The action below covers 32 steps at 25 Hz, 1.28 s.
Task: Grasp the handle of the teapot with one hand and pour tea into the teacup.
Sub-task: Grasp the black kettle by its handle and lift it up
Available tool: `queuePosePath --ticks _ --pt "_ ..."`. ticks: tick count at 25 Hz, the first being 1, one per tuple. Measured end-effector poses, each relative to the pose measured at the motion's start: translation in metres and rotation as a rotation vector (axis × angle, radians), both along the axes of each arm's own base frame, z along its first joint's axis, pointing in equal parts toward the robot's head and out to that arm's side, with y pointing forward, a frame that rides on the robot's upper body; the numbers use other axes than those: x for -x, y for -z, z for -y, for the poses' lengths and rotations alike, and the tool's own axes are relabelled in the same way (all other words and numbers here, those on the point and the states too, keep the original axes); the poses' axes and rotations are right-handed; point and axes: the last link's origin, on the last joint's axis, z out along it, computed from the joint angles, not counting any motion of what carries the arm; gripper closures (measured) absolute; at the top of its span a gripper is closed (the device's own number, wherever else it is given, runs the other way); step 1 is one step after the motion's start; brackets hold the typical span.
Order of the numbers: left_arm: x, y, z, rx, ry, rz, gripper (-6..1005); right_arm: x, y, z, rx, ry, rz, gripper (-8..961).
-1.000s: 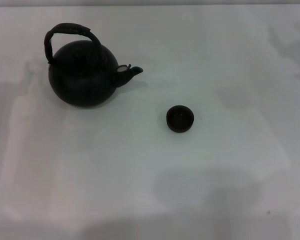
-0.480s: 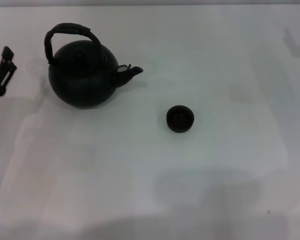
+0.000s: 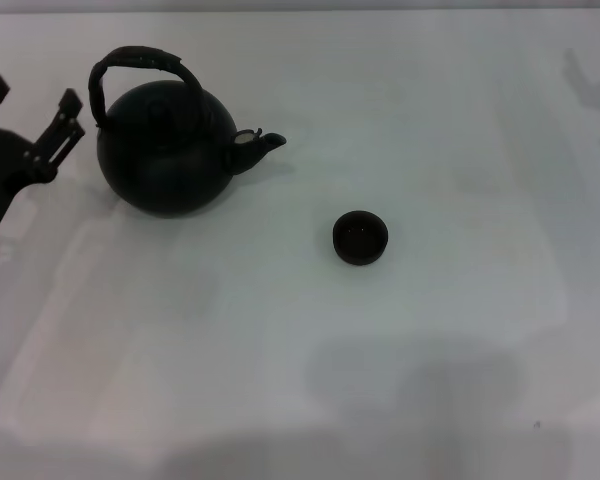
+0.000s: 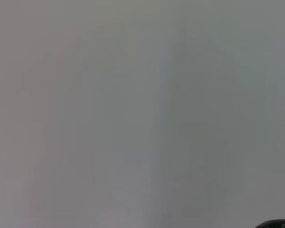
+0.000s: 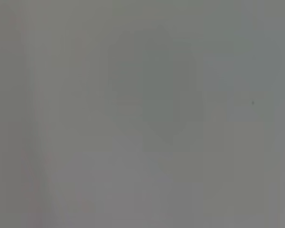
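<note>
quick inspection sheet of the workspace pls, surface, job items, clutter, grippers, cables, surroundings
surface: white table, bare apart from the two job items
teapot: upright at the far left, spout toward the robot's right, untouched
handle: arched up over the pot, free
teacup: upright, apart from the pot, nearer than the spout and to its right
clutter: nothing seen
left gripper: open, at the left edge beside the pot, not touching it
right gripper: not in view
cables: one thin dark loop at the left edge below the left arm
surroundings: nothing seen beyond the table
</note>
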Motion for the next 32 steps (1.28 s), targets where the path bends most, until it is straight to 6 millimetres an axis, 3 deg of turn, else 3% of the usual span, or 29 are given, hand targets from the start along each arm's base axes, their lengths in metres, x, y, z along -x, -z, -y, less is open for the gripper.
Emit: queuePosePath --ticks 10,23,32 --pt "-0.009 0.007 -0.030 0.071 0.008 -0.083 130 -0.003 0.000 0.003 -0.009 0.010 -0.009 109" --pt "-0.004 0.014 -0.037 0.115 -0.038 -0.123 140 0.001 0.000 0.000 -0.010 -0.002 -0.012 109" --pt "-0.013 0.022 -0.040 0.130 0.005 -0.185 147 0.002 0.000 -0.002 -0.008 -0.002 -0.010 109"
